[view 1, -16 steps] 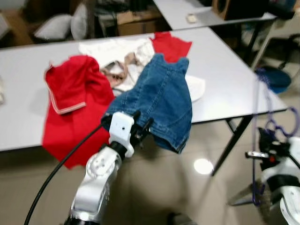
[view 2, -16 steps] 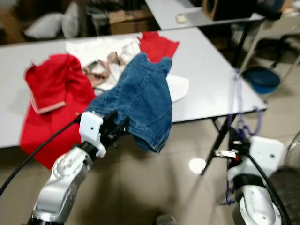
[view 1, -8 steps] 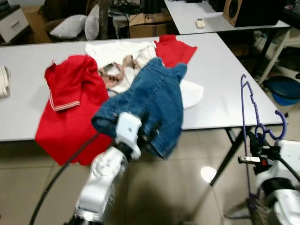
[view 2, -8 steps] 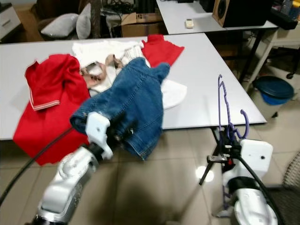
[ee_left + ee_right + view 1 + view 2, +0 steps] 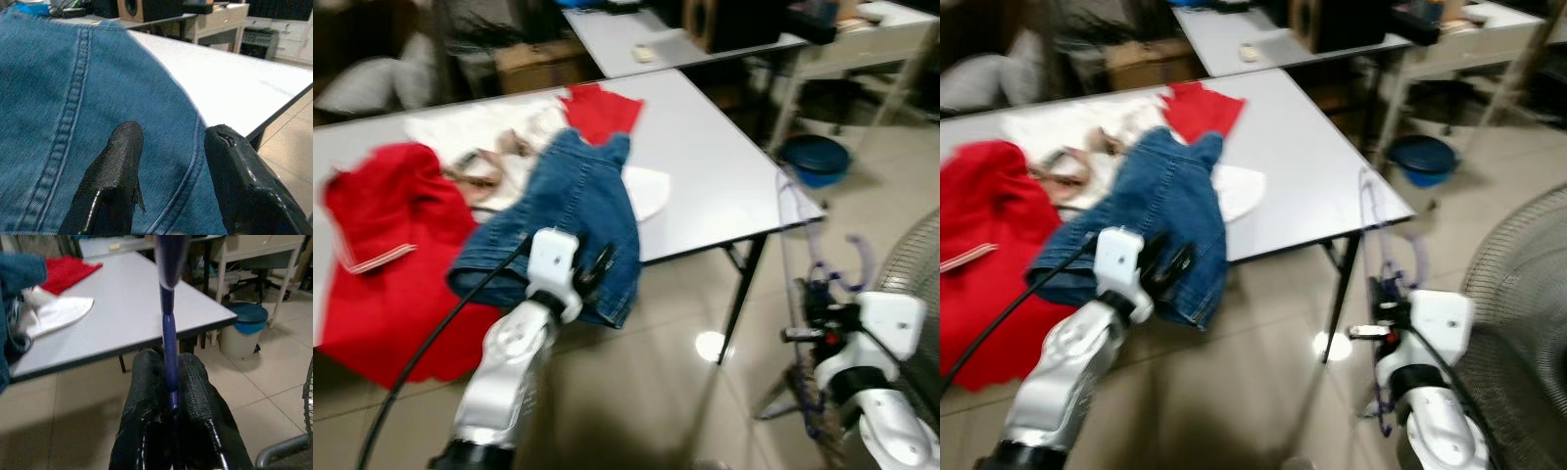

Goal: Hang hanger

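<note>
hanger [image 5: 169,333] top cut off, head views motion-blurred, red garment [image 5: 382,245] cropped

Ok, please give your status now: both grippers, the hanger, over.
Left gripper on denim garment, grip unclear. Right gripper shut on purple hanger, held upright. Table edge close ahead.
</note>
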